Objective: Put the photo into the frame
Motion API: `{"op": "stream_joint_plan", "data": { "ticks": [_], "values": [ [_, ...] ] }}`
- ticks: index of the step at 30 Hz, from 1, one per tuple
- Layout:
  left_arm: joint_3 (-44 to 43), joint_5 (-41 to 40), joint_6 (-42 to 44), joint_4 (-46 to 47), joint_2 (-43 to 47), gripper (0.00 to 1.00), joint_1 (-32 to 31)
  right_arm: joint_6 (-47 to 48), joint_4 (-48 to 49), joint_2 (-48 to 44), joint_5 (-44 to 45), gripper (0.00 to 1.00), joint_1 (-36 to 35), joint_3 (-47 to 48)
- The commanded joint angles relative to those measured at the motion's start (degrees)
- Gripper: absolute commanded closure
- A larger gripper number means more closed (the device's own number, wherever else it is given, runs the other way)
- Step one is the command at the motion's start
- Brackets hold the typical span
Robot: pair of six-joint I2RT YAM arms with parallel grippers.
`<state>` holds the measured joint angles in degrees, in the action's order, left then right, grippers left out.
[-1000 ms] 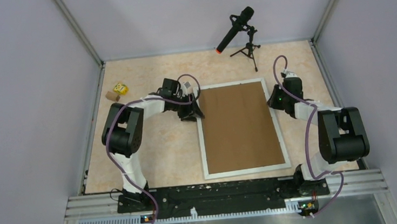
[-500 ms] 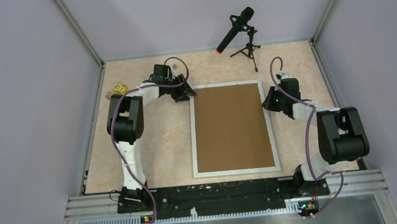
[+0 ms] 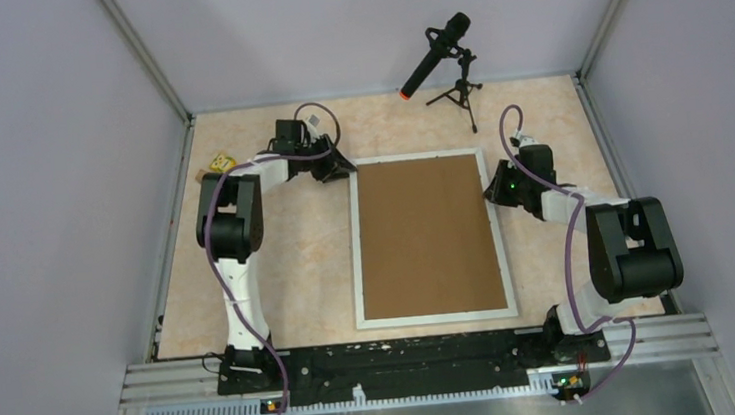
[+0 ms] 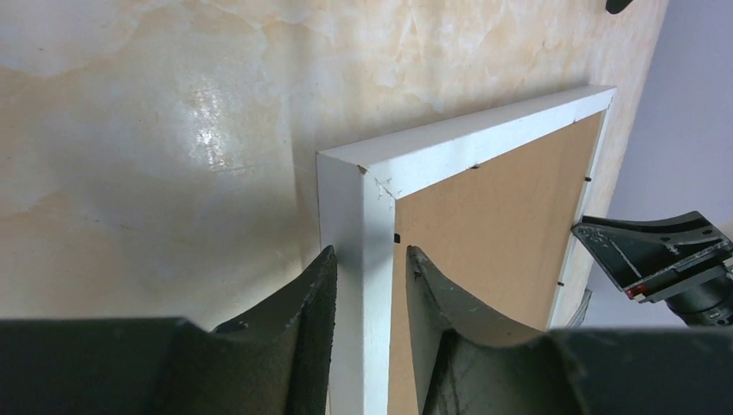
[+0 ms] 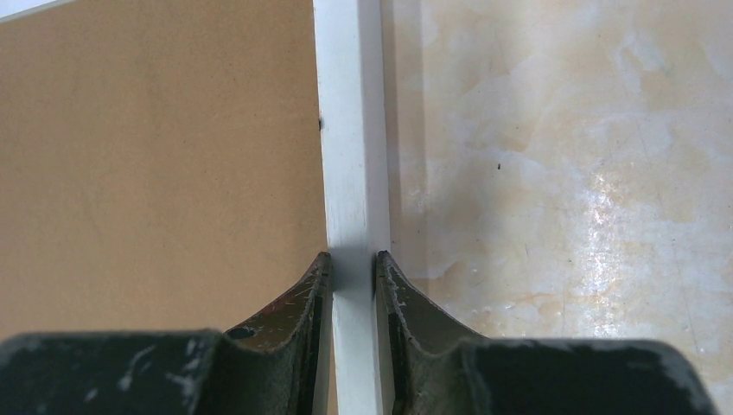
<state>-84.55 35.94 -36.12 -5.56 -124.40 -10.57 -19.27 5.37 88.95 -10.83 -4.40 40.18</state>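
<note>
The white frame (image 3: 356, 259) lies face down mid-table, its brown backing board (image 3: 428, 232) facing up. The photo is hidden from every view. My left gripper (image 3: 343, 169) sits at the frame's far left corner. In the left wrist view its jaws (image 4: 367, 252) are closing round the left moulding (image 4: 359, 207), with a thin sliver of board showing beside the inner finger. My right gripper (image 3: 493, 194) is at the right side, near the far end. In the right wrist view it (image 5: 352, 257) is shut on the white moulding (image 5: 350, 130), both fingers pressed against it.
A black microphone on a small tripod (image 3: 446, 55) stands at the back, behind the frame. Small yellow and brown blocks (image 3: 218, 165) lie at the far left near the wall. Purple enclosure walls close in the table on three sides.
The frame swung from tilted to square and shifted left. My left gripper went from the frame's left side to its far left corner and its jaws narrowed. The right gripper kept its hold.
</note>
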Motion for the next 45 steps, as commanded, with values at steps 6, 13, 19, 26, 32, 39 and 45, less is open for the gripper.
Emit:
{"op": "stream_joint_plan", "data": {
  "ticks": [6, 13, 19, 26, 32, 39, 45],
  "values": [
    [-2.48, -1.28, 0.88, 1.48, -1.95, 0.66, -0.51, -0.42, -5.28, 2.29, -4.79, 1.0, -2.28, -0.73],
    [-4.13, -2.82, 1.88, -0.35, -3.51, 0.66, -1.05, -0.34, -5.28, 2.34, -4.9, 1.0, -2.26, -0.81],
    [-5.99, -5.78, 4.69, -4.42, -4.17, 0.67, -2.25, -0.39, -5.28, 2.24, -4.9, 1.0, -2.25, -0.8],
    [-4.27, -5.46, 5.84, -5.63, -3.4, 0.67, -3.32, -0.33, -5.28, 1.96, -4.84, 1.0, -2.32, -0.81],
    [-2.49, -4.47, 5.71, -5.11, -1.45, 0.65, -2.99, -0.42, -5.28, 1.84, -5.07, 1.0, -2.21, -0.81],
    [-0.89, -3.16, 6.28, -5.11, -0.98, 0.65, -2.97, -0.5, -5.28, 1.62, -5.08, 1.0, -2.29, -0.99],
    [2.2, -6.64, 7.15, -5.18, 0.21, 0.65, -3.83, -0.6, -5.28, 1.41, -5.08, 1.0, -2.27, -0.96]
  ]
}}
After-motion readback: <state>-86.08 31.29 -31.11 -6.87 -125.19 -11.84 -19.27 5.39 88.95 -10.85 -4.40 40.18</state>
